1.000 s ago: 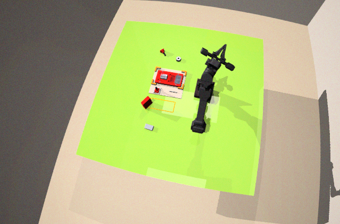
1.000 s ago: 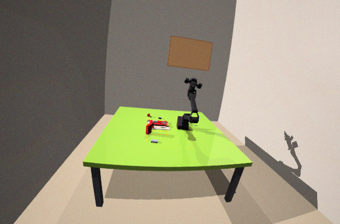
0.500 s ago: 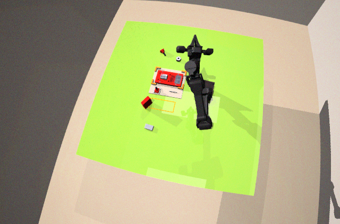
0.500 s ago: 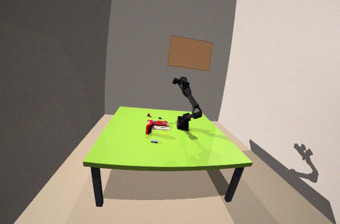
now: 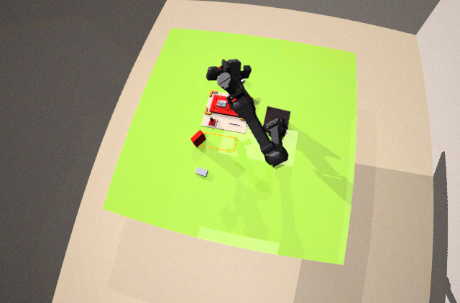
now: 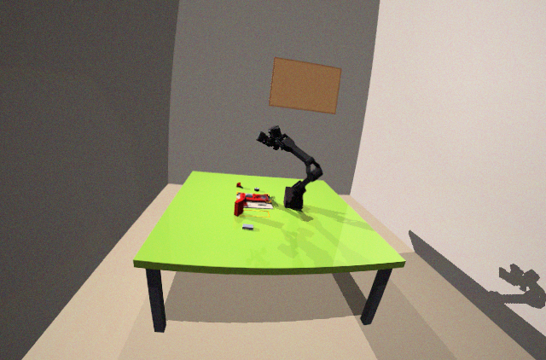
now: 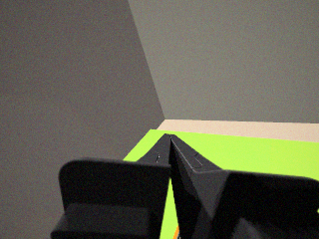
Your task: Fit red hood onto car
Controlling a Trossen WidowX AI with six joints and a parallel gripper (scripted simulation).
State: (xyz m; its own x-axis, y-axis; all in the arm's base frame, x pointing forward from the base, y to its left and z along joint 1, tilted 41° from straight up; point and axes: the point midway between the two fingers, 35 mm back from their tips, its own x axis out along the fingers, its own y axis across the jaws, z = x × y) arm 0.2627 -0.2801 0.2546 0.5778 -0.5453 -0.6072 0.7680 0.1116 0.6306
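Note:
The hood, a red block-like shell (image 5: 198, 138) (image 6: 238, 206), stands tall on the table at the left end of a thin orange outline (image 5: 236, 143). The chassis's red deck (image 5: 215, 108) lies in the jig with orange corners (image 5: 207, 110). The grey engine block (image 5: 221, 103) sits on the deck. The arm hides the deck's right part in the top view, and the pegs are too small to make out clearly. My gripper (image 7: 167, 138) is shut and empty, with its fingertips together. It is high above the table, beyond the jig, away from the hood.
A pale board (image 5: 224, 126) beside the jig carries a small red and black part (image 5: 211, 121). A light grey block (image 5: 201, 171) (image 6: 247, 227) lies nearer the front. Behind the jig are a small red part (image 6: 238, 184) and a small dark round part (image 6: 256, 189).

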